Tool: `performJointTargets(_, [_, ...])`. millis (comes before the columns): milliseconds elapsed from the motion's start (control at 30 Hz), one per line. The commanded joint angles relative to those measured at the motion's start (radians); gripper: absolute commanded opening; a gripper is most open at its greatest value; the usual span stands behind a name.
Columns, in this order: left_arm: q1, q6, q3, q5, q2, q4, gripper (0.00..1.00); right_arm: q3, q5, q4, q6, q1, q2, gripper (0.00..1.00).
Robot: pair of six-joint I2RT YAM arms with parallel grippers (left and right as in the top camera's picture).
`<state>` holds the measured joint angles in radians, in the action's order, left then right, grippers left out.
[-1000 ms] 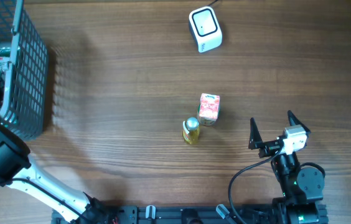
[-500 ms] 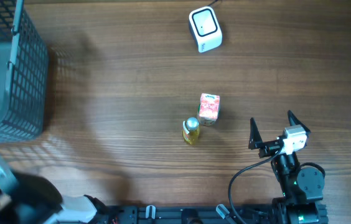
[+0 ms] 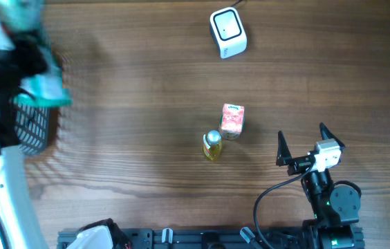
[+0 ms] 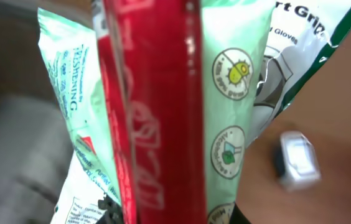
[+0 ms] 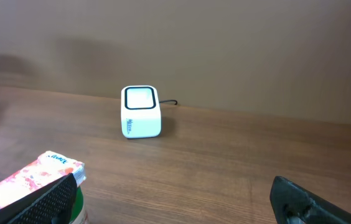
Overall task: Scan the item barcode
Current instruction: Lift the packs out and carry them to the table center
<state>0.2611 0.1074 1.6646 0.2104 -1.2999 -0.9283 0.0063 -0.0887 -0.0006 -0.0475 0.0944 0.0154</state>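
My left pincer [image 3: 23, 66] is clamped on the packet [image 4: 234, 93], high beside the basket [image 3: 32, 131], well apart from the scanner [image 3: 227, 31]. My right pincer [image 3: 301, 133] stands apart, empty. Pickup done; carry and scan outstanding.

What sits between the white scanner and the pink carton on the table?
Nothing. The table between the scanner and the pink carton is bare wood, clearest in the overhead view; the right wrist view shows the same.
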Motion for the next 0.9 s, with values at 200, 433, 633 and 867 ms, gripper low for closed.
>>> performJointTargets(200, [-0.389,0.33,-0.198,-0.311,-0.083,-0.102,0.04,-0.001,0.01,0.003,-0.005,-0.003,-0.006,1.0])
performJointTargets(433, [-0.513,0.454,-0.456,-0.309,-0.165,0.094,0.04,-0.001,0.01,0.003,-0.005,-0.003,-0.006,1.0])
performJointTargets(633, [-0.549,0.46,-0.579,-0.317,-0.232,0.224,0.04,-0.001,0.01,0.003,-0.005,-0.003,-0.006,1.0])
performJointTargets(867, [-0.561,0.477,-0.621,-0.345,-0.315,0.275,0.04,-0.001,0.01,0.003,-0.005,-0.003,-0.006,1.0])
